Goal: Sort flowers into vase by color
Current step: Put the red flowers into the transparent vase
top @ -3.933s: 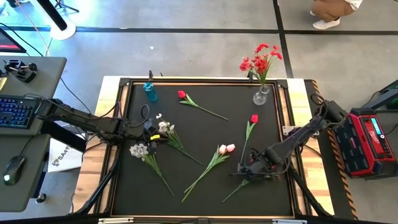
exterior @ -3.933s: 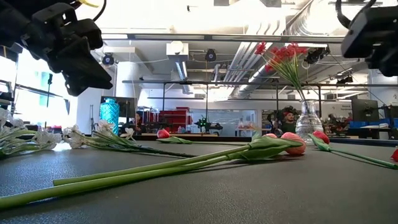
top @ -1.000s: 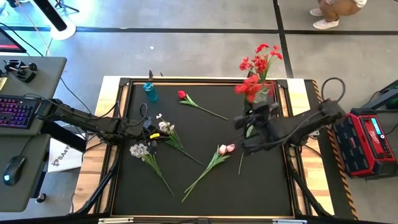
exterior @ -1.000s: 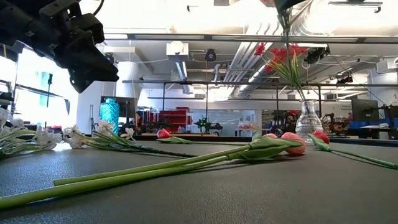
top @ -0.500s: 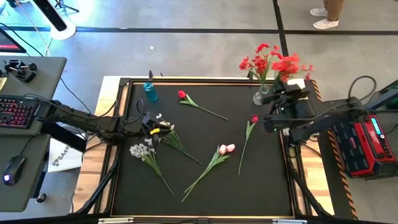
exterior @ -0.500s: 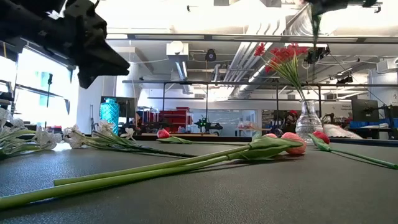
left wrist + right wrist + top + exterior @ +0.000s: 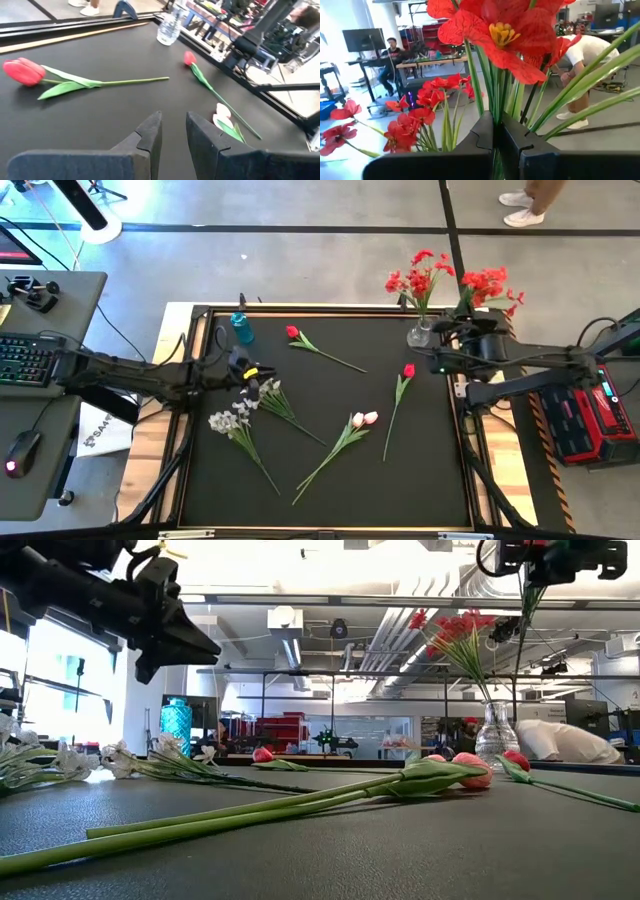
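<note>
Our right gripper (image 7: pixel 462 330), clamped on a red spray (image 7: pixel 490 283) at the vase's (image 7: pixel 419 334) three o'clock, risks toppling it.

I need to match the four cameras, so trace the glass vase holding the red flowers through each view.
High view: glass vase at the mat's far right corner, beside the right gripper.
Low view: right of centre at the far table edge.
Left wrist view: at the far edge, only its lower part showing.
Right wrist view: the vase itself is not visible.
Shared landmark: the red spray standing in it, also seen here and here.
</note>
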Motion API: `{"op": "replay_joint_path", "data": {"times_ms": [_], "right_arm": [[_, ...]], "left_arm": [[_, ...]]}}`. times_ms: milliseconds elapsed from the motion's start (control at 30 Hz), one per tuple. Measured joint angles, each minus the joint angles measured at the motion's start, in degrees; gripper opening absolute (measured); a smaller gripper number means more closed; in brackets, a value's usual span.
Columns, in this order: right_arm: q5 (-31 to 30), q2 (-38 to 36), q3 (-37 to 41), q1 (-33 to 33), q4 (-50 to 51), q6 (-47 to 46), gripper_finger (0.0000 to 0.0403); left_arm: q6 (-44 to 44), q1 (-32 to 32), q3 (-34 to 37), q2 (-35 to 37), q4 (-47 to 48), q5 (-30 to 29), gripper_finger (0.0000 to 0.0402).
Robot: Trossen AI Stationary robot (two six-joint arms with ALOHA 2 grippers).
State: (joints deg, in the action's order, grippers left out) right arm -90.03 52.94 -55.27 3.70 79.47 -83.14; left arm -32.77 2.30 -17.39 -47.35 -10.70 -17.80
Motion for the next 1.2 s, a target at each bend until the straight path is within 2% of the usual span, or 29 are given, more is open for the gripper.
{"op": "replay_joint_path", "data": {"times_ms": [333,600,800,1200], "right_arm": [[0.0,0.7,0.0,2.1,-2.0,2.3,0.0],[0.0,1.3,0.0,5.9,-10.1,6.4,0.0],[0.4,3.8,0.0,9.9,-16.5,12.2,0.0],[3.5,9.2,0.0,11.5,-21.3,13.1,0.0]], "left_arm": [[0.0,4.1,0.0,0.0,0.0,1.1,0.0074],[0.0,5.0,0.0,0.0,0.0,1.2,0.0074],[0.0,5.0,0.0,0.0,0.0,1.2,0.0074],[0.0,5.0,0.0,0.0,0.1,1.1,0.0074]]}}
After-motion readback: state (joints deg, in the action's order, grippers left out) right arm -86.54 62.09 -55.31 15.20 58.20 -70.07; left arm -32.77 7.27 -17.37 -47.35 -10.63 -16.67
